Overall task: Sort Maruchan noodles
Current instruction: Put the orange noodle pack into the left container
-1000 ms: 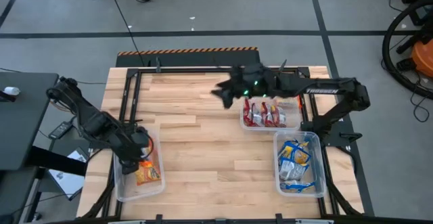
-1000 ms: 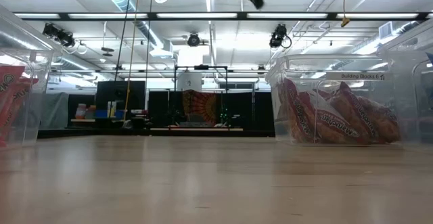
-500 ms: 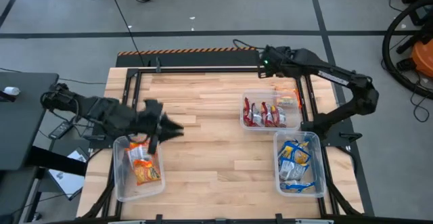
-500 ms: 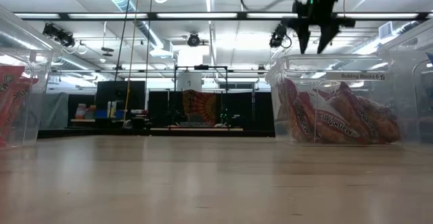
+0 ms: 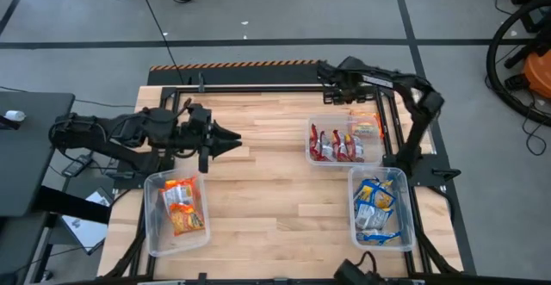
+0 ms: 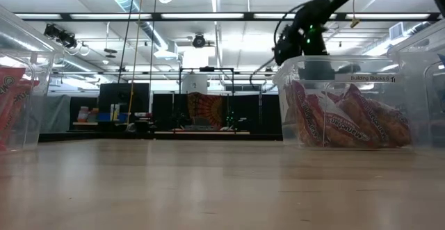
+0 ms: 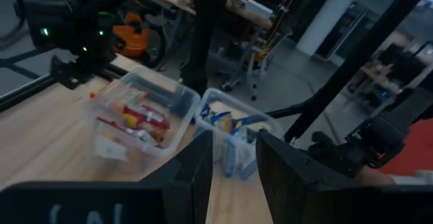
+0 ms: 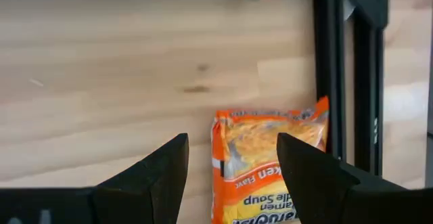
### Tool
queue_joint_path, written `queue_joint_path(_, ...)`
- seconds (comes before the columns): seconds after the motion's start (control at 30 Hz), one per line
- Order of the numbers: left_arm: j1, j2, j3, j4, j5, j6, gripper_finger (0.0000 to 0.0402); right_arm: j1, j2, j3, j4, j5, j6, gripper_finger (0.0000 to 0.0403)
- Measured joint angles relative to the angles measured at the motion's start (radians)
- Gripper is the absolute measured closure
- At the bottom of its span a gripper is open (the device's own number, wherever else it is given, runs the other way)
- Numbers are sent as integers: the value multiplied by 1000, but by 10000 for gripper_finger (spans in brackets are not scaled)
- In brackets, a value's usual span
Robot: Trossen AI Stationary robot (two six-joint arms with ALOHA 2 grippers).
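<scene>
Since the orange packet (image 8: 269, 162) is light and crinkly, I'd pinch its middle; right gripper (image 8: 230, 158) spread, left gripper (image 7: 233, 158) parted.

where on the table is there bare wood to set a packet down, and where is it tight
The widest bare wood lies mid-table, between the bin of orange packets and the bins of red packets and blue packets. The far strip is also bare. It is tight at the far right corner: a loose orange packet lies beside the red bin, under the right claw.
</scene>
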Motion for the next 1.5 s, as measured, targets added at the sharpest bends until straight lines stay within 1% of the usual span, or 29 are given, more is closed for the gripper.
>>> queue_joint_path(0.1, 9, -1, 0, -35, 0, 35, 283, -4, 67, 0, -55, -43, 43, 172)
queue_joint_path(0.23, 9, -16, 0, -63, 0, 37, 283, -8, 143, 0, -87, -67, 46, 172)
queue_joint_path(0.27, 9, -25, 0, -64, 0, 40, 283, -10, 159, 0, -87, -87, 52, 172)
queue_joint_path(0.37, 9, -60, 0, -88, -1, 71, 283, -11, 195, 0, -87, -136, 81, 172)
queue_joint_path(0.47, 9, -111, 0, -115, -26, 122, 283, -11, 227, -3, -86, -140, 100, 174)
queue_joint_path(0.57, 9, -166, 0, -142, -53, 146, 283, -11, 247, -12, -91, -147, 123, 187)
queue_joint_path(0.63, 9, -197, 0, -152, -57, 160, 283, -11, 252, -22, -89, -147, 133, 202)
queue_joint_path(0.73, 9, -230, 0, -161, -58, 204, 283, -8, 252, -39, -91, -127, 150, 238)
queue_joint_path(0.83, 9, -254, 0, -162, -68, 232, 283, -7, 252, -46, -95, -108, 152, 284)
queue_joint_path(0.97, 9, -277, 0, -160, -96, 252, 283, -4, 252, -47, -96, -83, 145, 356)
queue_joint_path(1.03, 9, -278, 0, -160, -100, 252, 283, 0, 244, -42, -97, -66, 127, 388)
queue_joint_path(1.07, 9, -279, 0, -158, -99, 254, 283, 5, 237, -32, -96, -49, 118, 393)
queue_joint_path(1.17, 9, -273, 0, -158, -99, 256, 283, 17, 190, 17, -89, 0, 88, 387)
queue_joint_path(1.27, 9, -255, 0, -154, -109, 263, 282, 24, 130, 81, -77, 14, 54, 389)
queue_joint_path(1.37, 9, -243, -1, -173, -109, 276, 282, 40, 53, 153, -17, 11, -8, 396)
queue_joint_path(1.5, 0, -244, -1, -223, -110, 270, 276, 96, -51, 231, 117, -36, -58, 395)
